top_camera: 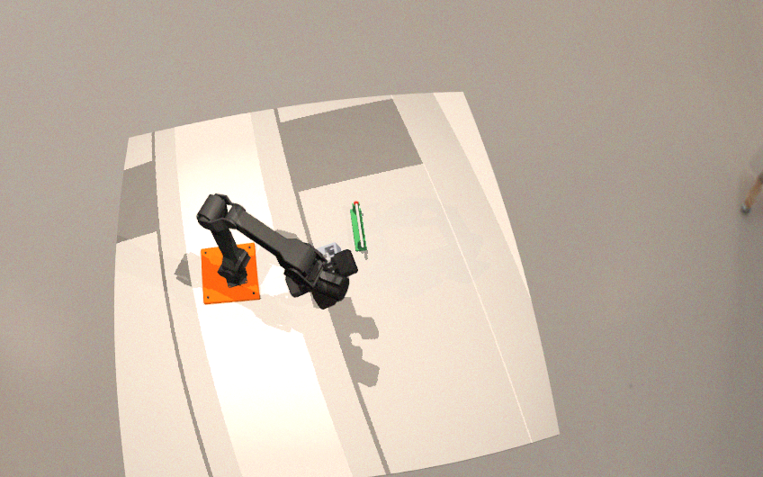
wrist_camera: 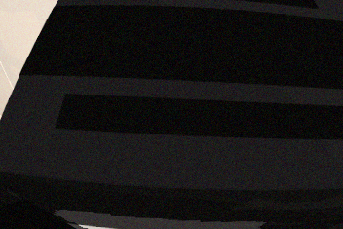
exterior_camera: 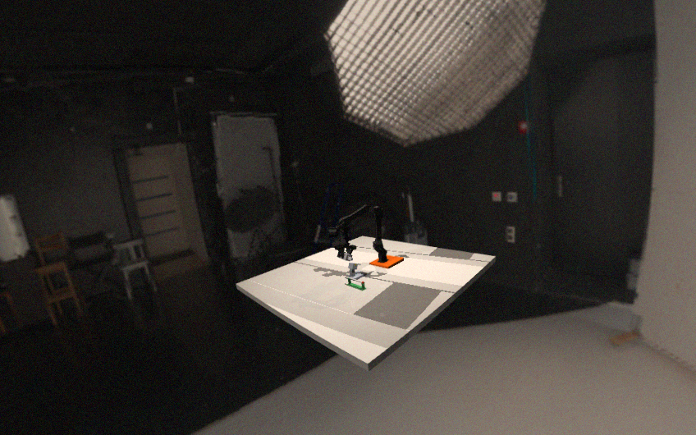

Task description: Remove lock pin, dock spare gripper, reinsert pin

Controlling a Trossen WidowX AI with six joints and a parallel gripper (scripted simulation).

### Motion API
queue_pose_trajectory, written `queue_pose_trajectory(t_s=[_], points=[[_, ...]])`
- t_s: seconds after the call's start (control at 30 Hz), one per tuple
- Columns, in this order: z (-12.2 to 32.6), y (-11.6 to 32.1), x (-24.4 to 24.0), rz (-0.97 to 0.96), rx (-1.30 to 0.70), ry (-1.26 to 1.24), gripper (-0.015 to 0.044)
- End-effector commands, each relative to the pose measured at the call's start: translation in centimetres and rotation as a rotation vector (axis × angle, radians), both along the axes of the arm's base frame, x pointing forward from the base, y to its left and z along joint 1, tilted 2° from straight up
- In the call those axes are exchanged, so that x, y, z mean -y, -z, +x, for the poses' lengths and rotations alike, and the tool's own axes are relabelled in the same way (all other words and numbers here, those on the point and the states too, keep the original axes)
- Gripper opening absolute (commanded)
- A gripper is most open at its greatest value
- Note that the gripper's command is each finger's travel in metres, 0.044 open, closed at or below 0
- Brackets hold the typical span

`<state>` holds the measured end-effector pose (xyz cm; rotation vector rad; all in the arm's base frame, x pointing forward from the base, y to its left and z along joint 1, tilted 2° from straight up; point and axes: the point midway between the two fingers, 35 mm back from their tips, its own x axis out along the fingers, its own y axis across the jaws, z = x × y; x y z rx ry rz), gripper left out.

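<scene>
My gripper [exterior_camera: 346,253] is shut on the spare gripper [wrist_camera: 195,162], whose dark, slotted body fills most of the wrist view. It is held above the table, close to the mount. The fingertips and spigot are too small or hidden to make out. The light grey mount [top_camera: 328,248] [exterior_camera: 355,276] stands on the table, partly covered by the arm in the top view. Its socket's inside cannot be made out. A pale rod with a red end, seemingly the lock pin [top_camera: 358,225], lies along the green holder [top_camera: 355,228] [exterior_camera: 355,286] beside the mount.
The orange base plate [top_camera: 212,284] [exterior_camera: 393,262] carries the arm, left of the mount in the top view. The pale table [top_camera: 444,355] [exterior_camera: 307,303] has shadows and bright bands across it. The green holder stands close to the mount, on the side away from the base.
</scene>
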<state>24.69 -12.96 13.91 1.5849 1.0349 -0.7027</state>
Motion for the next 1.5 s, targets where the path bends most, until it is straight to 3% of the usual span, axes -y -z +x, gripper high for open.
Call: queue_pose_trajectory(t_s=[0.0,1.47], points=[[0.1,-0.3,-0.3,-0.02,0.033,-0.08,0.0],[-0.8,-1.1,-3.4,-0.296,0.417,-0.971,0.0]])
